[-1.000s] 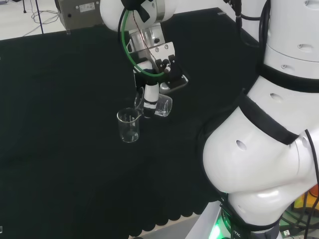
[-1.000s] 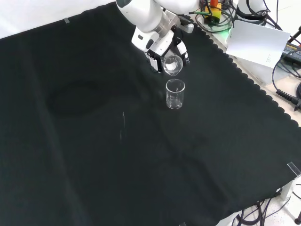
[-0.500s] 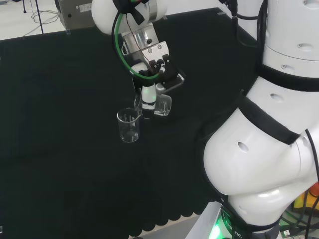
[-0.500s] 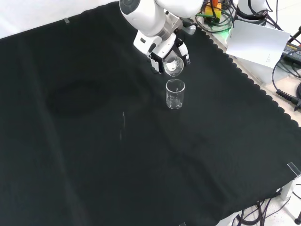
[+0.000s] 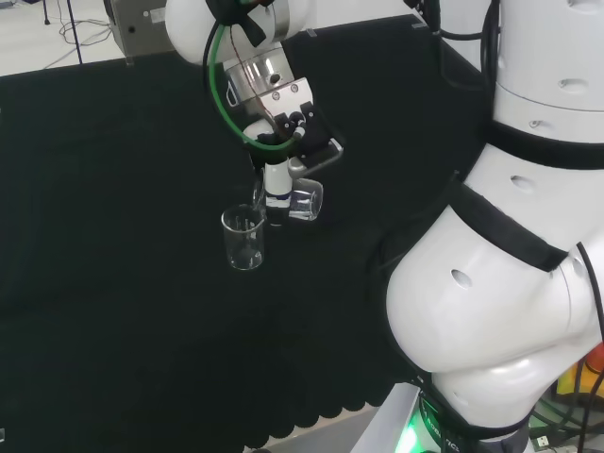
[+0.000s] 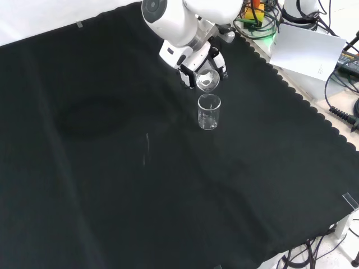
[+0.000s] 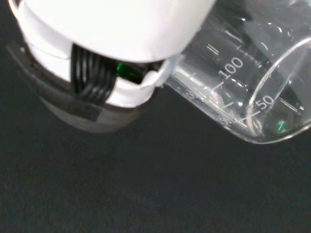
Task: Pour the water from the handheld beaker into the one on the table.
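Note:
A clear glass beaker [image 5: 244,240] stands upright on the black cloth, seen also in the front view as the standing beaker [image 6: 208,112]. The hand [image 5: 279,179] is curled round a second clear beaker [image 5: 304,200], tipped far over on its side with its mouth toward the standing one. In the front view the held beaker [image 6: 206,80] hangs just above and behind the standing one, its round mouth facing the camera, with the hand [image 6: 190,60] around it. The wrist view shows the held beaker [image 7: 243,92] close up with printed marks and a finger [image 7: 102,58] across it. Water is hard to make out.
The arm's big white links [image 5: 510,283] stand at the head view's right. The cloth's scalloped edge [image 6: 291,89] runs along the front view's right, with cables and a white sheet [image 6: 305,53] beyond it. A grey box [image 5: 151,24] sits past the cloth's far edge in the head view.
The hand has turned and shifted slightly left in the head view, tipping the held beaker further over toward the standing beaker. The standing beaker has stayed in place.

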